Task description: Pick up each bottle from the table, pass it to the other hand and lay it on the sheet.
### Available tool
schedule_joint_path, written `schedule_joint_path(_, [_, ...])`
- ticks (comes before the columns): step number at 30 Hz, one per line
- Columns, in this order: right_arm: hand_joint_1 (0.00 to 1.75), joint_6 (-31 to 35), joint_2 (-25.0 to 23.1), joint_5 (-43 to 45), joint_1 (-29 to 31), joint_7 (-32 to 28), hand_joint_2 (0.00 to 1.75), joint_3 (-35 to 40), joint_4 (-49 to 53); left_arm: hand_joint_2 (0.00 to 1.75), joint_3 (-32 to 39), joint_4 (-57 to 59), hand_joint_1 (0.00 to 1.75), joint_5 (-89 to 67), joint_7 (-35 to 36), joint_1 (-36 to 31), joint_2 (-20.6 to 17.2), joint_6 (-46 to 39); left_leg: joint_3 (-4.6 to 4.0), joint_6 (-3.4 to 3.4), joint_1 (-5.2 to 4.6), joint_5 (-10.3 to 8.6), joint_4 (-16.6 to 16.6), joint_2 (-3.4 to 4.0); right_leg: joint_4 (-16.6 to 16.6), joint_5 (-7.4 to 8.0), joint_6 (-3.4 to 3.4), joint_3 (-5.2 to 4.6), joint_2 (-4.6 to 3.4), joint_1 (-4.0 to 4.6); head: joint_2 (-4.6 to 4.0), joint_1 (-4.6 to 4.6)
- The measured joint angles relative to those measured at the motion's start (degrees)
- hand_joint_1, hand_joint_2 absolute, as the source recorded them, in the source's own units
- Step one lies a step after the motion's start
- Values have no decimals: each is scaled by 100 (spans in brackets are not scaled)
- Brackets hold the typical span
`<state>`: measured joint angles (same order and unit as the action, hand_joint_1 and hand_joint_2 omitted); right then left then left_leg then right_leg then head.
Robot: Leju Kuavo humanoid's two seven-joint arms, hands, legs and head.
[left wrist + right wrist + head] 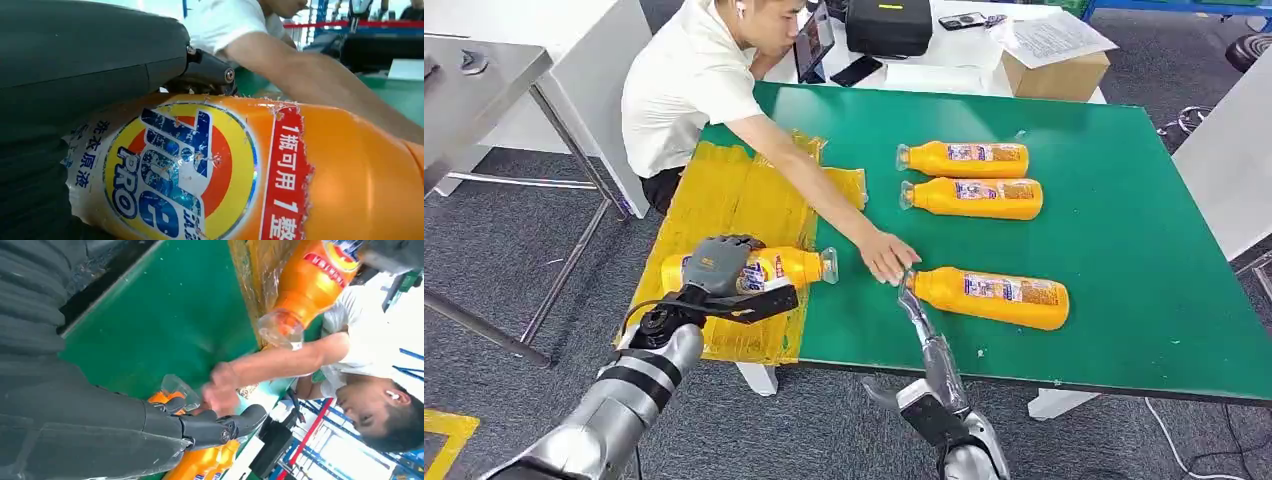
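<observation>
Sheet (724,200) over the table's (1144,300) left edge, one bottle (769,268) held above it | two bottles (964,158) (974,197) mid-table toward far edge | fourth bottle (994,297) nearer front edge.

The desk (1124,230) is covered in plain dark green. On its left end lies a translucent yellow sheet (734,200), crinkled and glossy. The four bottles are orange with clear caps: the held bottle (774,268), the near bottle (994,296) and two far bottles (969,158) (974,197). Each carries a label with a yellow ring, a red centre and blue letters; the left wrist view adds a red strip with white characters. The left hand (716,266) is grey, its fingers (764,302) black, on a silver arm banded in black. The right hand (914,300) is dark grey. The person's shirt (684,80) is white. The floor (544,300) is grey carpet.
</observation>
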<state>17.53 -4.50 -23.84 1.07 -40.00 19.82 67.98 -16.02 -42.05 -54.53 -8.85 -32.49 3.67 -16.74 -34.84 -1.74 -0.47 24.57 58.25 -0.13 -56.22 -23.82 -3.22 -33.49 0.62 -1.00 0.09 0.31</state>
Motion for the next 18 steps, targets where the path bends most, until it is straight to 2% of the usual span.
schedule_joint_path(5, [0,11,0,142,3,-2,175,0,0,175,-48,521,175,210,-16,-403,37,408,-10,0,0,1,0,-1,-1,0,0,-10,0,1,0,0])
schedule_joint_path(6, [0,11,0,166,5,-2,175,0,0,175,-57,591,140,236,9,-452,39,478,-11,0,0,1,0,-1,-1,-1,0,-11,0,1,0,0])
schedule_joint_path(7, [0,11,0,181,12,-2,175,0,0,175,-65,675,24,238,24,-515,42,560,-13,0,1,1,0,-1,-1,-1,0,-13,0,1,0,0])
schedule_joint_path(8, [0,11,0,223,25,-2,175,0,-4,175,-81,787,0,238,28,-588,41,700,-14,0,1,1,0,-1,-1,-1,0,-15,0,1,0,0])
schedule_joint_path(14, [0,9,0,393,69,-2,175,4,-37,175,-133,1263,0,564,-120,-833,41,1869,-14,0,1,0,0,-2,-2,-1,0,-14,1,1,0,2])
schedule_joint_path(18, [0,48,4,492,103,-2,175,55,-65,175,-151,1389,0,787,-138,-984,41,2364,-15,0,0,0,0,-2,-3,-1,0,-12,0,1,0,0])
